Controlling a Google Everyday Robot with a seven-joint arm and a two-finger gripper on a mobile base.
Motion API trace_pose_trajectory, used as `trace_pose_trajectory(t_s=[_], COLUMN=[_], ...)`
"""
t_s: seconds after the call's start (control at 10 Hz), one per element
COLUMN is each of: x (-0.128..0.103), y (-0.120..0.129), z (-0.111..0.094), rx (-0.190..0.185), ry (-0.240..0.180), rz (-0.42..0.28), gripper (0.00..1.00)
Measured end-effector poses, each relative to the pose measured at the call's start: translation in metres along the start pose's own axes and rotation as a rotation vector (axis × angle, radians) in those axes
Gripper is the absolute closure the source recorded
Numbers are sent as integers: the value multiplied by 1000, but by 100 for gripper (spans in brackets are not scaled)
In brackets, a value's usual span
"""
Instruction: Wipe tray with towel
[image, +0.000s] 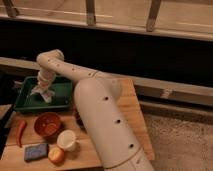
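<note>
A green tray (59, 89) sits at the back left of the wooden table. A white towel (43, 93) lies inside it, toward the left. My gripper (41, 87) points down into the tray right on top of the towel, at the end of my white arm (75, 75), which reaches over from the right.
In front of the tray are a red-brown bowl (48, 124), a white cup (66, 140), a blue sponge (36, 151), an orange fruit (56, 156) and a red chili (20, 133). A dark object (78, 119) sits half hidden behind my arm. A dark wall with a railing runs behind the table.
</note>
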Motion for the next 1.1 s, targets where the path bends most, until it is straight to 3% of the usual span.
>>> trace_pose_trajectory(t_s=[0.2,0.5,0.7,0.9,1.0,1.1], x=[11,33,38,31,27,21], y=[27,28,6,-37,-51,-63], z=[0,-9,-18,-31,-35,-39], rx=[-7,24,54,69,63,34], ry=[7,19,15,-7,-15,-26], rz=[-9,29,63,91,90,82], gripper=[100,100,100,100,100,100])
